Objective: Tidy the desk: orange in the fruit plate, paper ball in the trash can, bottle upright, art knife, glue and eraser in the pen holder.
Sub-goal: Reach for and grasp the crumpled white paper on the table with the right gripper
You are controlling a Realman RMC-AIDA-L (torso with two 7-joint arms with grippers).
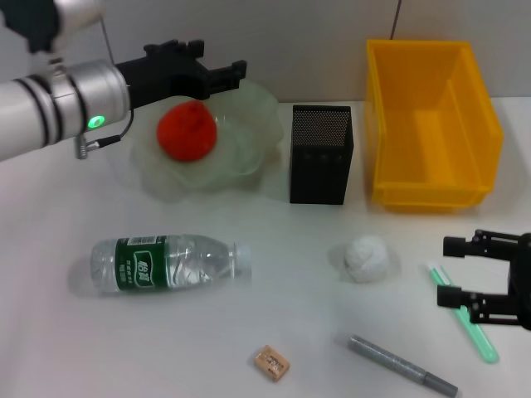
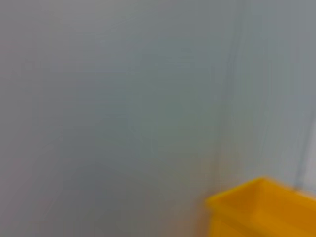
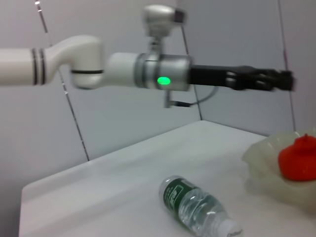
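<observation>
counter (image 1: 207, 332): white, matte, fills the head view; plain grey wall behind its far edge
trash can (image 1: 431, 124): yellow bin, far right corner area, nothing seen inside; a corner of it also shows in the left wrist view (image 2: 261, 207)
fruit plate (image 1: 249, 124): pale green scalloped bowl, far edge, left of centre
bottle (image 1: 166, 264): clear, green label, lying on its side, left half of the counter toward the near edge, white cap pointing to the right edge
pen holder (image 1: 321, 154): black mesh cup, upright, far centre, between fruit plate and trash can
orange (image 1: 187, 131): sits inside the fruit plate
left end effector (image 1: 228, 75): raised over the fruit plate's far rim, above the orange, fingers spread, holds nothing
right end effector (image 1: 452, 269): raised near the right edge, fingers spread, nothing between them, above the green stick
paper ball (image 1: 367, 258): white, right of centre, in front of the trash can
grey pen-like tool (image 1: 402, 365): lying at the near edge, right side
green stick (image 1: 469, 319): thin, lying by the right edge
eraser (image 1: 271, 362): tan block, near edge, centre
</observation>
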